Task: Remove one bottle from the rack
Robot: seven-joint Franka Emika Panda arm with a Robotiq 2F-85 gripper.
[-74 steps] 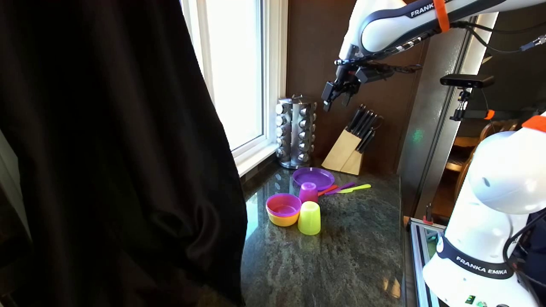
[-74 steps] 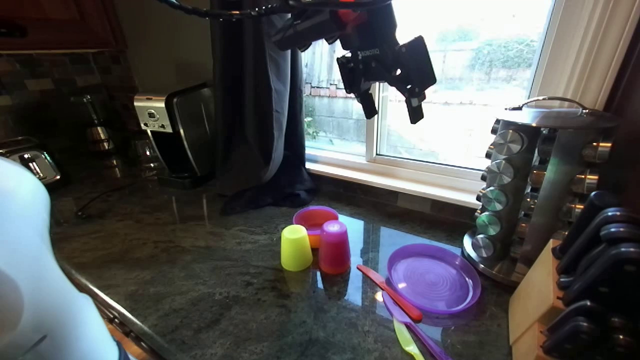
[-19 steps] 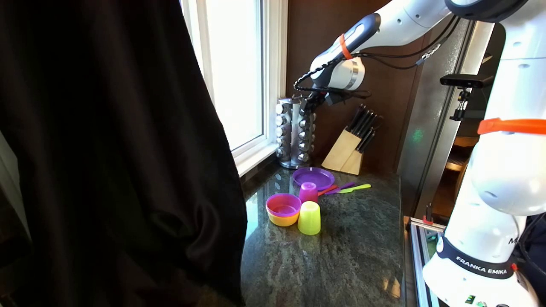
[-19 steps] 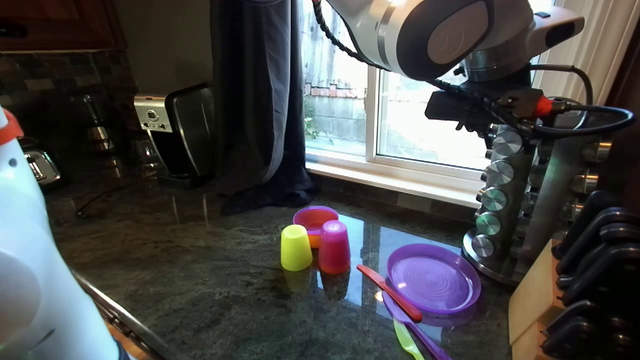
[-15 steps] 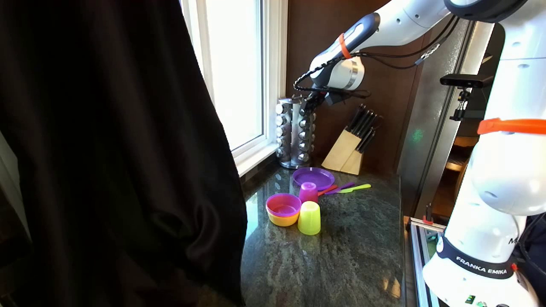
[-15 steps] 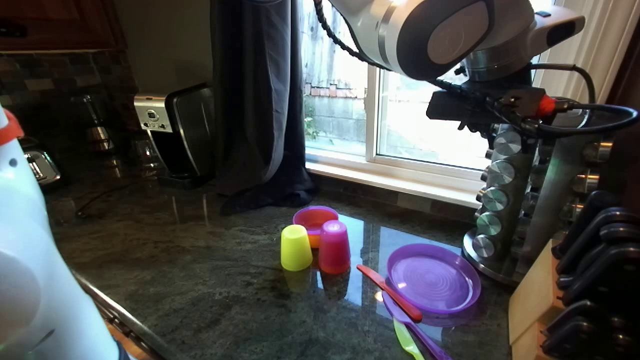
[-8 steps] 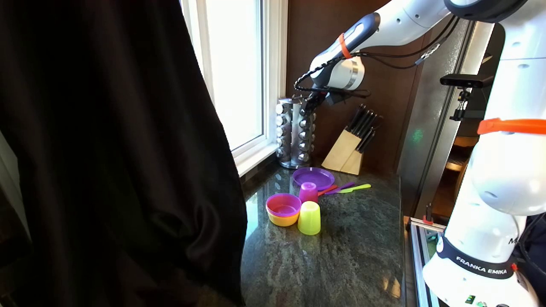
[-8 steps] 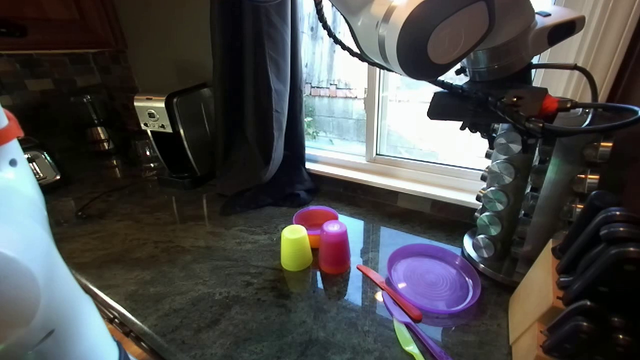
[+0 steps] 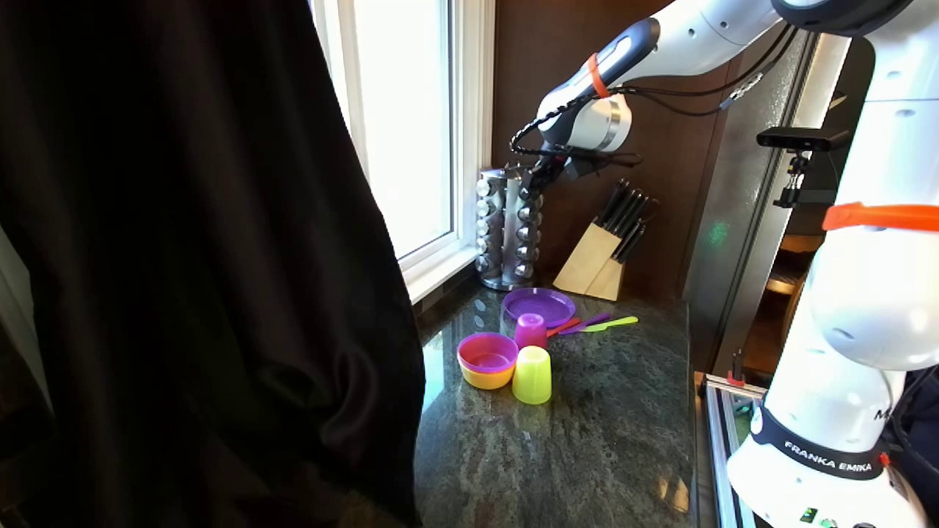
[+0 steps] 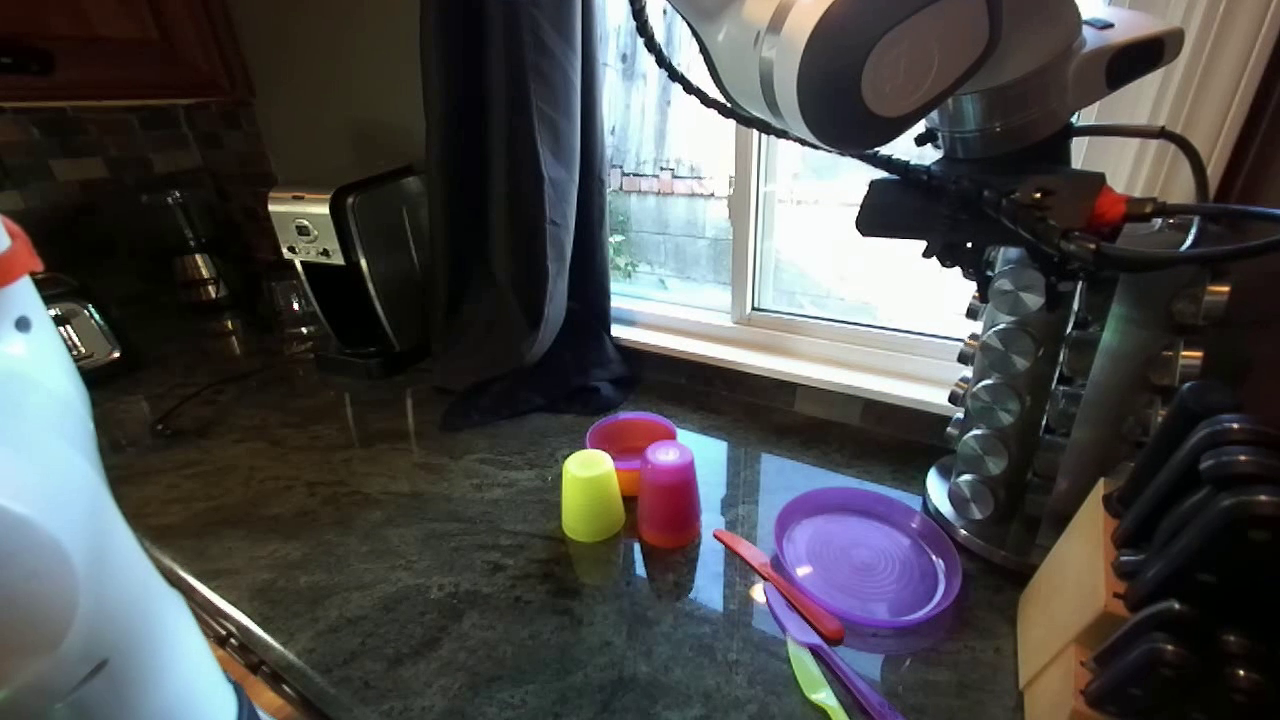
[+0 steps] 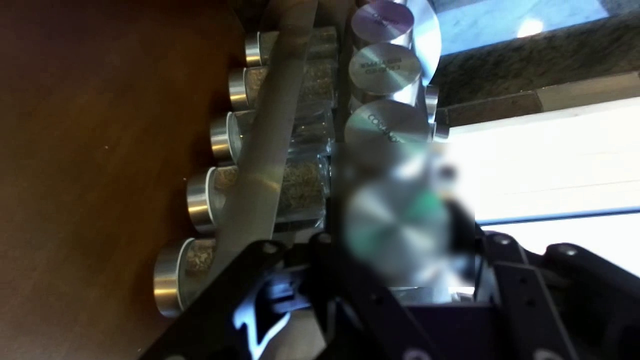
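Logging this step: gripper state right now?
Gripper: half closed; a capped jar shows between the jaws in the wrist view, but blur hides whether they grip it.

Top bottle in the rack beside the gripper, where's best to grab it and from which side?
I'd grip the top bottle by its round cap, head-on from outside the rack. The cap faces outward, so a straight pull likely suits. Pinch the cap's left and right flanks: the next cap sits close below, leaving little room underneath.
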